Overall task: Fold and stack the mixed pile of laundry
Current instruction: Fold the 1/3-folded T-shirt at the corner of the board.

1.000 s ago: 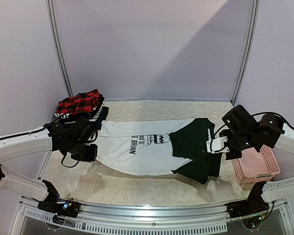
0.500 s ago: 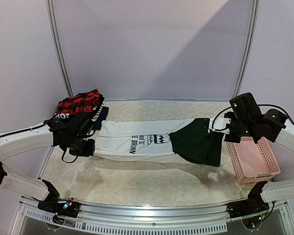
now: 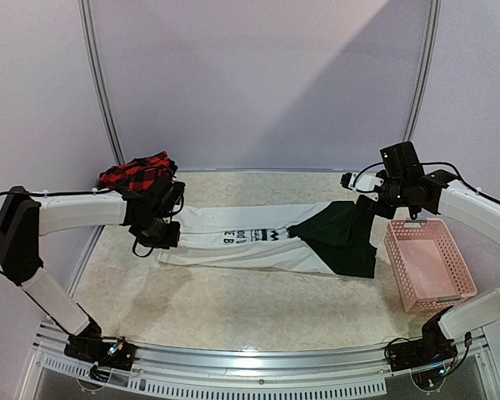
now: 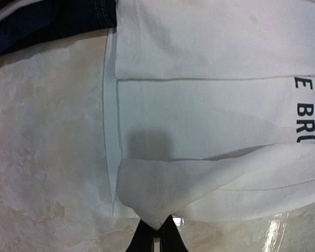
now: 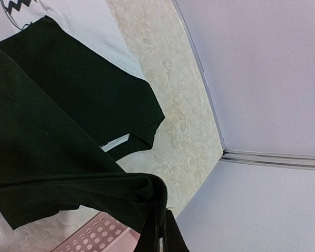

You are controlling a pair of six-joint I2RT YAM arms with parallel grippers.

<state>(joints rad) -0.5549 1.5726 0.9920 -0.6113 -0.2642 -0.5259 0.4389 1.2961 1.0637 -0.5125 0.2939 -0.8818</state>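
Tee (image 3: 250,242) lies stretched between the two grippers, its long axis running from one to the other across the table (image 3: 233,308). The left gripper (image 4: 156,239) is pinched on a corner of the white hem, raised over the layer beneath. The right gripper (image 5: 160,231) is clamped on the dark sleeve (image 5: 52,157), which hangs from it. Each arm has its own end, so neither is nearer. Just beyond the left gripper sits the stack, plaid shirt (image 3: 133,173) on top, close against the tee's end. The basket (image 3: 425,267) stands near the right gripper, on its near side. Laying the held edge down probably needs both ends level; bare table shows beyond and nearer.
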